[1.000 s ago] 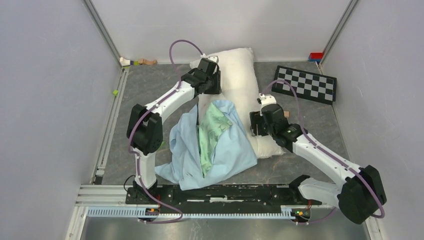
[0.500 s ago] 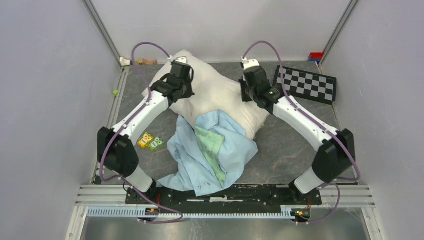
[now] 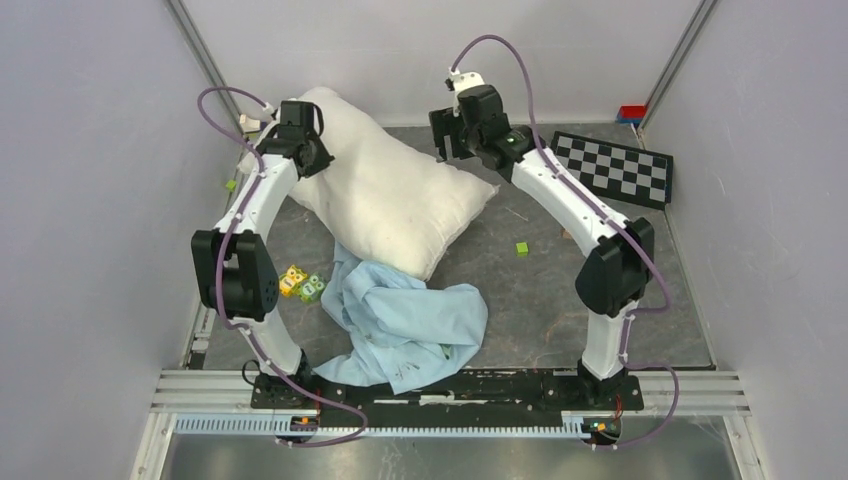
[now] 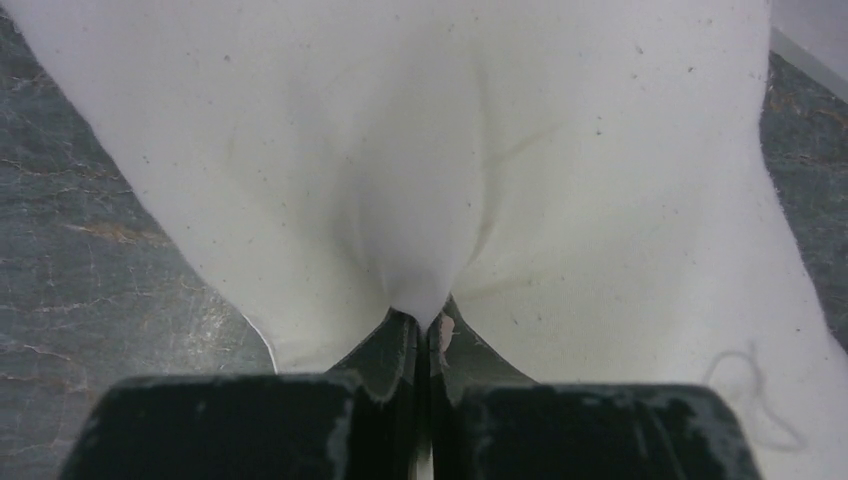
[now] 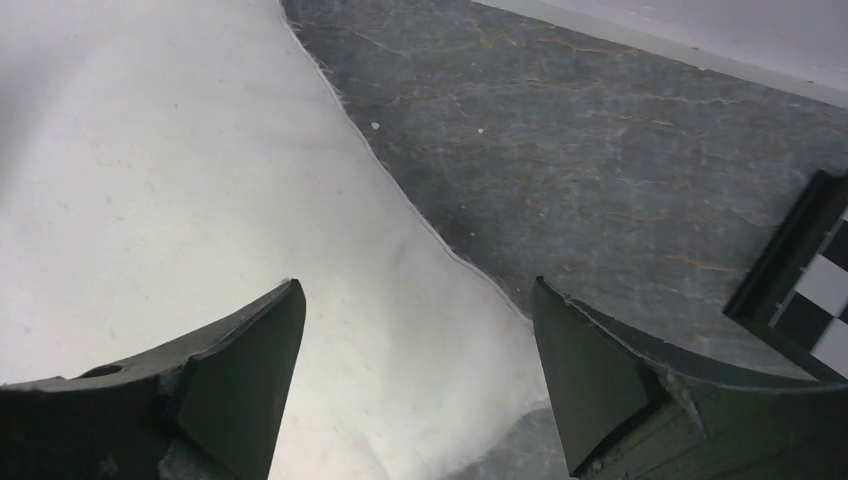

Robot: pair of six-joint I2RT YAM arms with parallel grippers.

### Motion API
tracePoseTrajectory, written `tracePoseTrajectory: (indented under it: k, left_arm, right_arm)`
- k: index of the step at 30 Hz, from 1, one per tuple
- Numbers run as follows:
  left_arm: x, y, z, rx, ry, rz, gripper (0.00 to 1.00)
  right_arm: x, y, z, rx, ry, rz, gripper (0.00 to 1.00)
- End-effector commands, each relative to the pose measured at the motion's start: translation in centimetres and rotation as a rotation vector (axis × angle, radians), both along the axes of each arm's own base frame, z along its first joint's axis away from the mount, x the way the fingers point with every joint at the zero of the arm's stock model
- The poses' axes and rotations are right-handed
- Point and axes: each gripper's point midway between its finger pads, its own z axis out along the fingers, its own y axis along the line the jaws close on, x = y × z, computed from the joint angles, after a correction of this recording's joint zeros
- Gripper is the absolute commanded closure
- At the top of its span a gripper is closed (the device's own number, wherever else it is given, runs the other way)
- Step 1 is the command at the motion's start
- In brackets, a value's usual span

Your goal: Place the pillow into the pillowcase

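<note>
Compared with half a second ago, the left gripper [image 3: 306,158] has hauled back to about ten o'clock on the table [image 3: 600,290]. Its jaws are pressed together on a pinch of the pillow [image 3: 385,195], and the wrist view shows the pillow [image 4: 420,150] puckered into the tips of the left gripper [image 4: 425,325]. The pillow has swung with it, off the middle, and now lies slantwise from ten o'clock in towards the centre. The pillowcase [image 3: 410,320], which was draped over the pillow's near end, has slid off. It sits crumpled at six o'clock, only blue showing, its far edge touching the pillow's near corner. The right gripper [image 3: 447,150] has let go: at twelve o'clock its jaws stand wide apart above the pillow's right edge. In its own view the right gripper [image 5: 415,300] has nothing between its jaws, and the pillow [image 5: 150,200] is below.

Two coloured blocks [image 3: 300,285] lie just beside the pillowcase at its nine o'clock, by the left arm. A small green cube [image 3: 521,248], hidden before, sits at three o'clock. A checkerboard [image 3: 610,167] lies at two o'clock.
</note>
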Motion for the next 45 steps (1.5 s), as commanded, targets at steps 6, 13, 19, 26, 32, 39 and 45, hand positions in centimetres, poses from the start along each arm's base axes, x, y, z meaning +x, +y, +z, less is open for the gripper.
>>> tracePoseTrajectory:
  k: [6, 13, 19, 26, 32, 39, 45]
  left_arm:
    - [0.1, -3.1, 7.5, -0.082, -0.192, -0.099, 0.32]
    - [-7.9, -8.3, 8.5, -0.045, -0.179, -0.26, 0.09]
    - [-17.7, -14.4, 3.9, 0.014, -0.076, -0.501, 0.06]
    - [-25.4, -19.2, -0.4, 0.047, 0.083, -0.788, 0.0]
    - [-27.0, -21.5, -3.2, 0.04, 0.153, -0.836, 0.04]
    - [-27.1, -21.3, -6.4, 0.08, 0.215, -0.775, 0.57]
    - [-26.8, -22.6, -0.1, 0.021, 0.101, -0.829, 0.98]
  right_arm:
    - [-11.0, -4.0, -0.8, -0.065, -0.007, 0.058, 0.02]
    - [-20.1, -5.8, -7.0, -0.02, 0.057, 0.144, 0.02]
    - [-24.4, -5.7, -11.0, 0.027, 0.081, 0.236, 0.02]
    - [-27.6, -4.9, -15.3, 0.075, 0.145, 0.312, 0.02]
    - [-29.3, -3.5, -17.9, 0.144, 0.193, 0.351, 0.02]
    - [-28.7, -4.0, -19.3, 0.152, 0.189, 0.278, 0.18]
    - [-26.1, -5.9, -14.9, 0.072, 0.093, 0.146, 0.98]
